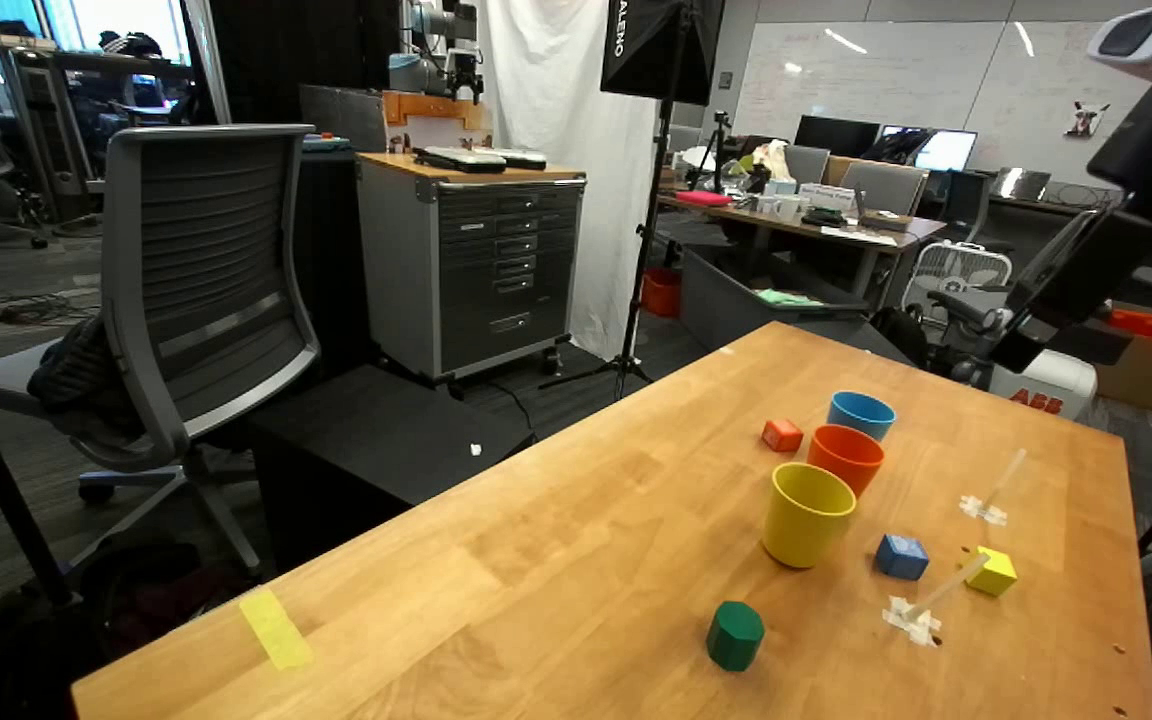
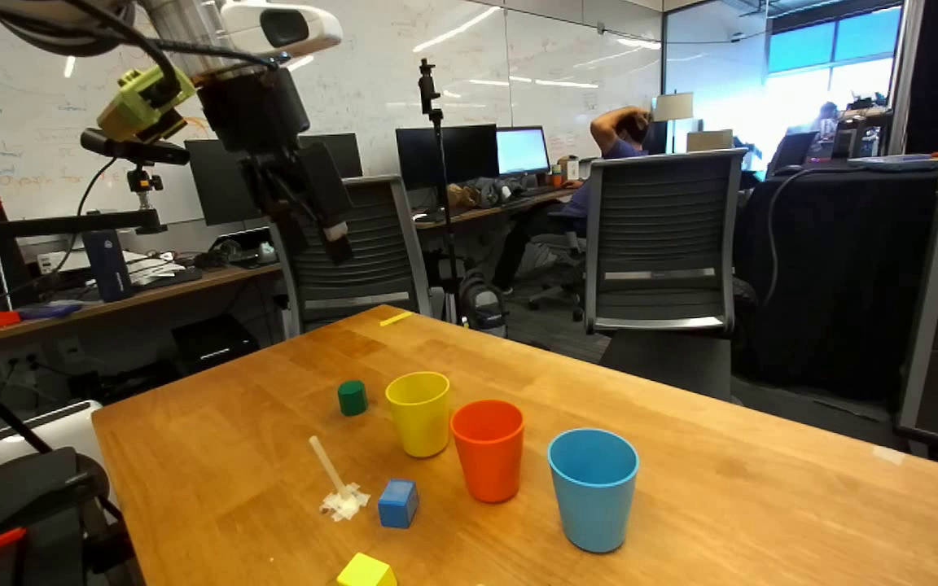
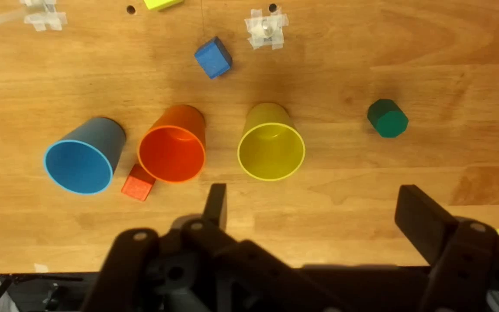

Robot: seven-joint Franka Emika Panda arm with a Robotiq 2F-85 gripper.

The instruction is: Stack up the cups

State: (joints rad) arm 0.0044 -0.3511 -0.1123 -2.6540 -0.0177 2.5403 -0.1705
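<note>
Looks like a robotics lab mixed with an office. Has a robot arm (image 2: 241,24) over a wooden counter (image 1: 556,570), a mounted camera (image 2: 133,152) and a white unit (image 1: 1066,375) lettered ABB. Holds a wheeled drawer cabinet (image 1: 506,270), a black softbox (image 1: 646,60) of the photo-studio kind and a hanging white curtain (image 1: 586,180). Leans toward office as well: includes whiteboards (image 2: 371,98) in both exterior views, marked with handwriting, cluttered desks (image 1: 921,231), computer monitors (image 2: 461,167), mesh-backed chairs (image 2: 660,236) and, in an exterior view, a person (image 2: 622,148) seated near the monitors.
</note>
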